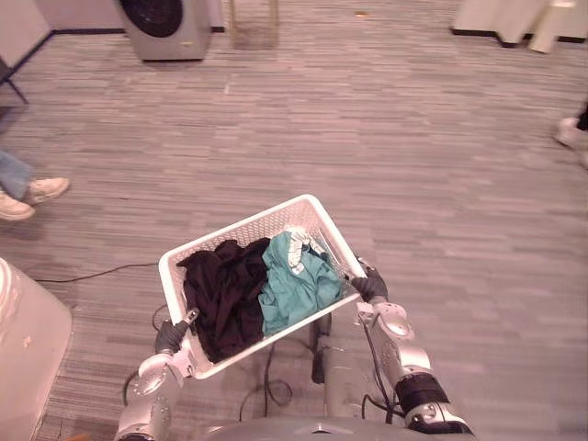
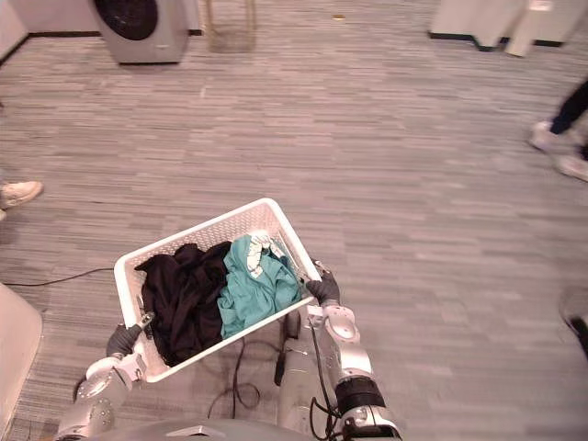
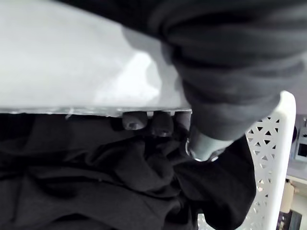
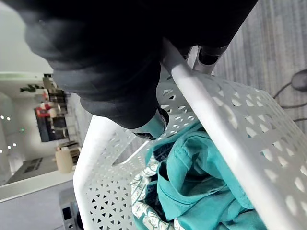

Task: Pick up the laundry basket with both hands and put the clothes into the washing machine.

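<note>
A white perforated laundry basket [image 1: 241, 227] is held up off the floor in front of me. It carries black clothes [image 1: 220, 289] on its left and a teal garment [image 1: 294, 285] on its right. My left hand [image 1: 172, 336] is curled over the basket's left rim, its fingers [image 3: 144, 120] hooked inside against the black cloth. At the opposite end my right hand [image 1: 370, 287] grips the basket's right rim [image 4: 211, 110]. The washing machine [image 1: 167, 28], grey with a dark round door, stands far off at the back left of the room.
A person's shoes [image 1: 28, 195] stand at the left edge, and another person's shoe [image 1: 570, 133] at the right edge. A pale rounded object [image 1: 28, 354] sits close at my lower left. White furniture [image 1: 519, 20] lines the back right.
</note>
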Motion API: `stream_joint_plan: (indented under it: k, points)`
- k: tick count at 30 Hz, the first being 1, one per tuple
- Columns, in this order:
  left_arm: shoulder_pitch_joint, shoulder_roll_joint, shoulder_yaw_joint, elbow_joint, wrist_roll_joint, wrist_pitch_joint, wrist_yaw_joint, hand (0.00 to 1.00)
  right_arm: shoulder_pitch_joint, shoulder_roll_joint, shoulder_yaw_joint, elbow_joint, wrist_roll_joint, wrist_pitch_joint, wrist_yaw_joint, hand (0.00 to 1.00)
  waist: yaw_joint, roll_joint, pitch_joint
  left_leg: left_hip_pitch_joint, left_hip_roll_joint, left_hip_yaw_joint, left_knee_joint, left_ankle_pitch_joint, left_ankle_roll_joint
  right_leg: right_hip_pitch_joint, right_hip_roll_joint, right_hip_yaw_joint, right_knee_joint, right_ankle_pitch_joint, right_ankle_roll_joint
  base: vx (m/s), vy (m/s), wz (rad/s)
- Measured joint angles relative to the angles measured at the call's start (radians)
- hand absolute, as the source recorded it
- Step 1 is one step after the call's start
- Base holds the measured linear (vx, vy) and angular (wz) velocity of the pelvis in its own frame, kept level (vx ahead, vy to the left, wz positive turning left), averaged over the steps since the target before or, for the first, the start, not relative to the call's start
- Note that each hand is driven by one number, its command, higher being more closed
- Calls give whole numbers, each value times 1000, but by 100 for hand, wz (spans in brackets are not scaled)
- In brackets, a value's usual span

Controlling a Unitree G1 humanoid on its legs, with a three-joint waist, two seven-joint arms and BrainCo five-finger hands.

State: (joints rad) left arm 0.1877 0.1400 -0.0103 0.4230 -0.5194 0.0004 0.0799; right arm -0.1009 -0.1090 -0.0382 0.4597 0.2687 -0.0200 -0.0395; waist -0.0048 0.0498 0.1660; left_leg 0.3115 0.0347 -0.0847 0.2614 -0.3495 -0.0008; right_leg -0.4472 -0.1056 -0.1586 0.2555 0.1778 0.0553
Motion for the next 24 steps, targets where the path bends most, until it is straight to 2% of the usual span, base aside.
stream_joint_plan:
  k: [1,2,3,4,5,6,7,8,9,10,11,12,14,15,16,17,18,19,20,21,23,24]
  points:
    - [7,-12,-1,5,1,0,0,100,3,4,-10,-15,0,1,0,100,4,44,3,-58,54,3,172,31,-16,29,48,-35,33,-61,-23,768,-331,14]
    - [5,-30,3,21,0,1,0,100,8,7,-13,-16,0,2,-1,100,0,59,10,-141,85,8,381,156,-57,80,83,-56,44,-114,-44,784,-328,1]
    - [14,-41,13,23,0,3,0,100,23,5,-10,-22,0,3,-3,100,5,67,14,-202,111,15,535,339,-113,138,111,-50,29,-143,-54,668,-267,-7]
    - [27,-50,18,22,0,3,0,100,33,6,-8,-28,1,4,-5,100,16,72,14,-239,130,27,631,444,-131,182,129,-44,9,-160,-58,661,-213,-33]
    - [41,-66,6,22,1,3,-6,100,56,-3,-7,-61,1,4,-5,100,33,85,18,-329,160,63,827,399,-109,268,160,-35,-30,-190,-77,622,-140,-51]
    - [48,-77,-2,24,0,4,-11,100,59,-8,-15,-70,1,3,-8,100,42,71,26,-408,169,121,937,315,-51,345,166,-5,-60,-216,-87,601,-113,-54]
    - [48,-78,-4,25,0,5,-16,100,59,-8,-18,-71,1,3,-11,100,53,59,32,-437,165,163,940,278,-26,379,158,16,-71,-230,-88,561,-86,-51]
    - [39,-78,-4,15,0,-3,-24,100,59,-10,-22,-76,8,-2,-17,100,59,37,30,-504,162,232,888,214,-8,436,138,43,-101,-249,-88,533,-60,-45]
    - [30,-75,-5,16,0,-1,-25,100,56,-15,-20,-91,11,-8,-18,100,60,23,34,-553,141,260,750,178,-8,480,116,64,-118,-272,-76,511,-47,-45]
    - [24,-74,-5,16,0,-1,-25,100,51,-18,-19,-90,12,-12,-19,100,61,14,36,-569,122,258,647,170,-13,494,102,72,-124,-284,-68,574,46,-50]
    - [20,-73,-6,16,0,-1,-29,100,45,-25,-16,-89,13,-17,-26,100,62,18,30,-585,92,247,407,171,-26,520,87,94,-136,-305,-54,586,114,-53]
    - [24,-74,-7,16,0,-1,-30,100,45,-29,-10,-85,12,-18,-27,100,62,32,23,-590,79,221,137,217,-42,552,79,109,-152,-329,-37,605,154,-48]
    - [28,-80,-6,16,2,-3,-30,100,45,-31,-4,-70,12,-20,-27,100,64,52,10,-607,80,172,-98,275,-68,589,81,122,-168,-361,-14,455,172,-31]
    - [23,-81,-6,14,2,-4,-30,100,36,-43,-5,-49,12,-28,-27,100,65,69,-3,-641,91,149,-131,279,-89,605,89,129,-164,-396,19,595,293,-45]
    - [24,-78,-5,17,2,-2,-28,100,30,-49,0,-35,10,-26,-27,100,74,74,-10,-638,95,150,-124,329,-94,635,80,152,-136,-448,37,619,333,-52]
    - [23,-72,-1,25,2,-2,-27,100,30,-42,-1,-25,9,-26,-27,100,87,56,-23,-628,79,162,-110,401,-81,640,52,171,-110,-480,37,785,387,-79]
    - [38,-60,13,30,2,1,-20,100,29,-12,-1,2,7,-22,-27,100,106,-20,-59,-608,14,198,-87,437,-54,590,-19,216,28,-511,34,666,296,-63]
    - [42,-60,14,30,2,2,-19,100,31,-10,-3,3,6,-21,-27,100,106,-32,-62,-602,-5,198,-65,447,-38,554,-35,229,131,-505,39,774,340,-52]
    - [41,-57,14,31,2,3,-19,100,36,-3,-8,9,6,-22,-27,100,104,-59,-48,-567,-40,212,-17,398,-3,489,-61,256,355,-449,39,622,297,-9]
    - [41,-49,14,31,3,14,-18,100,41,8,-10,24,3,-19,-27,100,94,-81,-43,-505,-68,225,-2,352,20,411,-89,266,580,-318,40,609,298,6]
    - [56,-47,5,32,3,30,-16,100,52,17,-15,28,-1,-14,-28,100,76,-84,-42,-419,-93,217,-4,304,39,332,-104,231,814,-232,30,542,235,26]
    - [60,-46,7,32,3,34,-16,100,63,18,-15,28,0,-14,-27,100,66,-68,-31,-346,-98,194,-26,281,50,298,-96,181,895,-270,0,591,236,39]
